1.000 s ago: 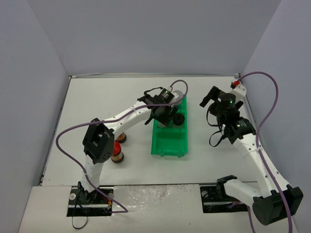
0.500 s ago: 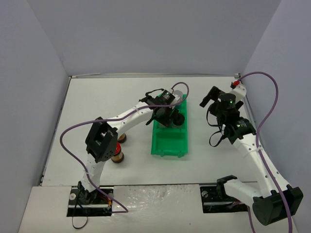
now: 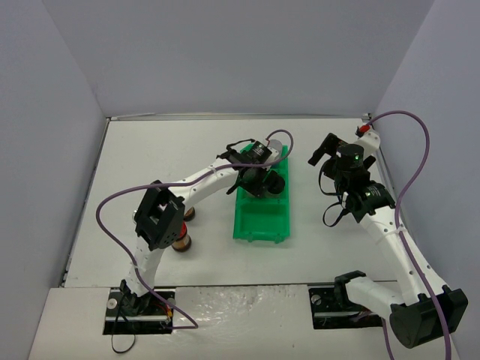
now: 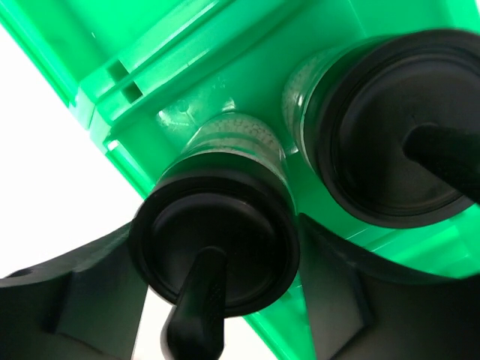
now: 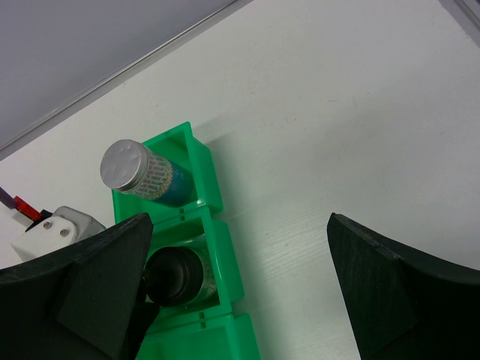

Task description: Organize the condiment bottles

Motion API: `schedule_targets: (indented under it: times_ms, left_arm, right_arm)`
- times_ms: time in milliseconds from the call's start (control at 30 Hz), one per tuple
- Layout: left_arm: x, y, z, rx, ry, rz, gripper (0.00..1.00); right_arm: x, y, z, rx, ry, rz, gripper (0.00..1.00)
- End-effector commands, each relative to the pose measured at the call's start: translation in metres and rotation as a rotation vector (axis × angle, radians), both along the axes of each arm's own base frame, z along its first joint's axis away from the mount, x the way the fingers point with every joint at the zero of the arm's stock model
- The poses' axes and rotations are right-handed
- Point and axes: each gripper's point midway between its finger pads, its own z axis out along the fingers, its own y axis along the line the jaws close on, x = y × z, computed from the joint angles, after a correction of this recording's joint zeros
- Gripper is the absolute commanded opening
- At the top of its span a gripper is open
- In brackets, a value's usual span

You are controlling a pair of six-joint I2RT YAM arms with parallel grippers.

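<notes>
A black-capped condiment bottle (image 4: 214, 251) stands in the green bin (image 4: 247, 97), between the fingers (image 4: 341, 300) of my left gripper (image 3: 257, 182). The jaws sit close on either side, slightly parted from it. A second black-capped bottle (image 4: 390, 127) stands beside it in the same bin (image 3: 262, 214). A silver-capped bottle (image 5: 127, 166) occupies the bin's far compartment. Two red-capped bottles (image 3: 181, 241) (image 3: 187, 214) stand on the table to the left, partly hidden by my left arm. My right gripper (image 5: 247, 292) hangs open and empty to the right of the bin.
White table (image 3: 165, 150) with grey walls on three sides. The bin's near compartments (image 3: 261, 221) hold nothing. My left arm's purple cable (image 3: 112, 206) loops over the left side of the table. The black spouts of the bottle caps show in the left wrist view.
My left arm has shifted slightly right and settled lower over the bin, and its jaws have loosened around the black-capped bottle. The right arm has not moved.
</notes>
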Motion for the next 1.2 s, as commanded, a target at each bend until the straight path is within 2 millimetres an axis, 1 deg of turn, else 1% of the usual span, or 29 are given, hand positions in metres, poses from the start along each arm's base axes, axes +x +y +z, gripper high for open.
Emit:
schedule_targets:
  times_ms: [0, 133, 200, 300, 500, 533, 633, 700, 800, 867, 933, 1033, 1100, 1167]
  left_arm:
    - [0.01, -0.016, 0.043, -0.081, -0.108, -0.032, 0.74]
    - [0.009, -0.017, 0.046, -0.082, -0.116, -0.042, 0.81]
    - [0.008, -0.017, 0.048, -0.078, -0.12, -0.046, 0.82]
    - [0.009, -0.012, 0.057, -0.067, -0.146, -0.035, 0.82]
    - [0.004, 0.001, 0.087, -0.055, -0.195, -0.019, 0.83]
    - [0.002, 0.003, 0.09, -0.057, -0.199, -0.023, 0.84]
    - [-0.005, 0.007, 0.108, -0.078, -0.226, -0.042, 0.87]
    - [-0.009, 0.013, 0.112, -0.068, -0.227, -0.041, 0.87]
    - [-0.015, 0.023, 0.128, -0.082, -0.245, -0.013, 0.87]
    - [-0.02, 0.035, 0.137, -0.088, -0.266, 0.036, 0.87]
    - [-0.02, 0.055, 0.143, -0.079, -0.295, 0.153, 0.89]
    - [-0.025, 0.092, 0.141, -0.018, -0.325, 0.31, 0.9]
    - [-0.026, 0.112, 0.143, 0.009, -0.352, 0.404, 0.93]
    - [-0.032, 0.138, 0.132, 0.056, -0.352, 0.501, 0.97]
  right_arm:
    - [0.006, 0.0, 0.016, 0.01, -0.069, -0.014, 1.0]
    - [0.006, -0.001, 0.016, 0.009, -0.068, -0.015, 1.0]
    - [0.006, -0.001, 0.015, 0.01, -0.068, -0.015, 1.0]
    - [0.006, -0.001, 0.015, 0.009, -0.068, -0.015, 1.0]
    - [0.006, 0.0, 0.014, 0.012, -0.065, -0.015, 1.0]
    - [0.006, 0.0, 0.014, 0.015, -0.066, -0.013, 1.0]
    - [0.007, 0.001, 0.012, 0.02, -0.06, -0.011, 1.0]
    - [0.007, 0.002, 0.012, 0.022, -0.059, -0.01, 1.0]
    - [0.006, 0.001, 0.011, 0.019, -0.059, -0.012, 1.0]
    - [0.006, 0.001, 0.011, 0.019, -0.059, -0.013, 1.0]
    - [0.006, 0.001, 0.01, 0.021, -0.058, -0.01, 1.0]
    - [0.006, 0.002, 0.008, 0.025, -0.054, -0.011, 1.0]
    - [0.006, 0.003, 0.008, 0.026, -0.054, -0.007, 1.0]
    - [0.007, 0.004, 0.007, 0.025, -0.051, -0.001, 1.0]
